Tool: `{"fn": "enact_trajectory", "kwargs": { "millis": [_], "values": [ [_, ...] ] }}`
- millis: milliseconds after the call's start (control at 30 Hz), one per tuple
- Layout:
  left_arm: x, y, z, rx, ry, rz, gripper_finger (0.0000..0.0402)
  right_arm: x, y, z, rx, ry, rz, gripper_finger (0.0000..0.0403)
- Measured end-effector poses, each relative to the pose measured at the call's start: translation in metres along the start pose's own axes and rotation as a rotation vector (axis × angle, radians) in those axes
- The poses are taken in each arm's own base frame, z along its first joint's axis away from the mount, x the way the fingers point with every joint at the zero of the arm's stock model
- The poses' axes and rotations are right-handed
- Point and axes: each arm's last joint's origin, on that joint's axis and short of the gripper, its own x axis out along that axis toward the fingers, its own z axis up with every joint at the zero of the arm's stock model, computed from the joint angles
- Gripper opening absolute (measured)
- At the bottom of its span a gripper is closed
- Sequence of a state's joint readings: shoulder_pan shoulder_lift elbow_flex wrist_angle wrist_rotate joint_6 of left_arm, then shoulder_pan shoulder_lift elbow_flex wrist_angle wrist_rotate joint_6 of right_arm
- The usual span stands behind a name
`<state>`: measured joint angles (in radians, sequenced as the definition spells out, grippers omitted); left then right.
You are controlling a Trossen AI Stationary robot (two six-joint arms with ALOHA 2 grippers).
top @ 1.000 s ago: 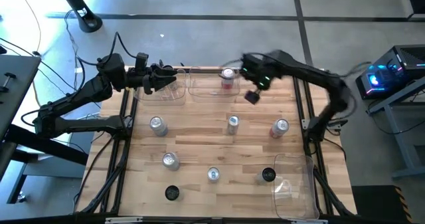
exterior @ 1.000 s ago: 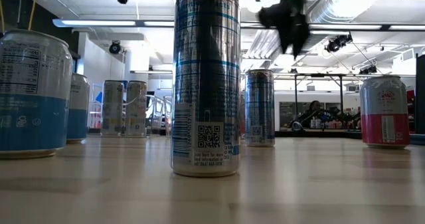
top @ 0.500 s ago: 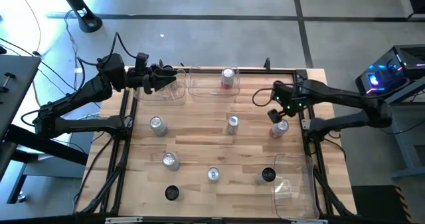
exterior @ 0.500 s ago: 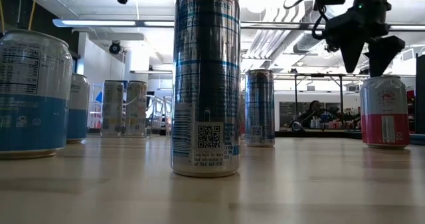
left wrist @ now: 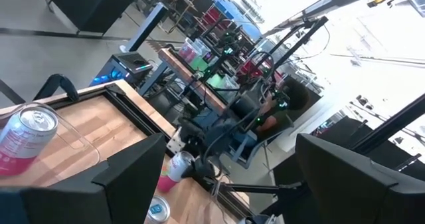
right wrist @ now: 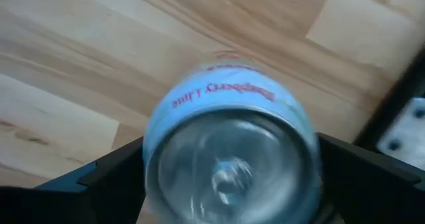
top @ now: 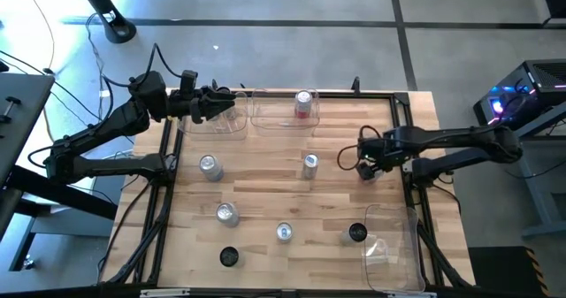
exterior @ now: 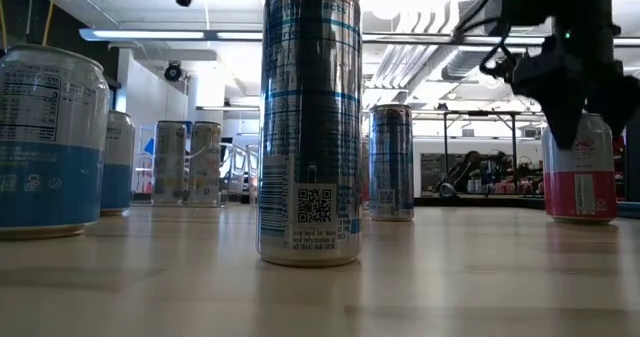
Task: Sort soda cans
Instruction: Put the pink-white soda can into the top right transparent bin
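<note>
Right pincer (top: 366,163) released, fingers straddling pink-banded soda can (right wrist: 229,151), not clenched

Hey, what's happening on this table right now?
A two-armed robot is sorting soda cans on a wooden table. The right gripper has come down over a red-and-silver can near the table's right edge, its open fingers on either side of the can, not yet closed on it. The left gripper hangs open over a clear bin at the far edge. Another red-and-silver can already sits in the neighbouring bin, and several cans are still standing around the table.
</note>
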<state>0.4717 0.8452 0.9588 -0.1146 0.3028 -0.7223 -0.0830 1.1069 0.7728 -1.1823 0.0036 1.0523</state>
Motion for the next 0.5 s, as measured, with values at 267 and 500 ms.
{"fn": "enact_trajectory", "kwargs": {
  "millis": [267,500],
  "values": [
    [0.0,0.0,0.0,-0.006,-0.002,0.002,0.0333,0.025,0.001,0.0,0.019,-0.011,0.068,0.0381],
    [0.0,0.001,0.0,-0.023,-0.007,0.009,0.0333,0.021,0.002,0.002,0.025,-0.036,0.057,0.0273]
  ]
}}
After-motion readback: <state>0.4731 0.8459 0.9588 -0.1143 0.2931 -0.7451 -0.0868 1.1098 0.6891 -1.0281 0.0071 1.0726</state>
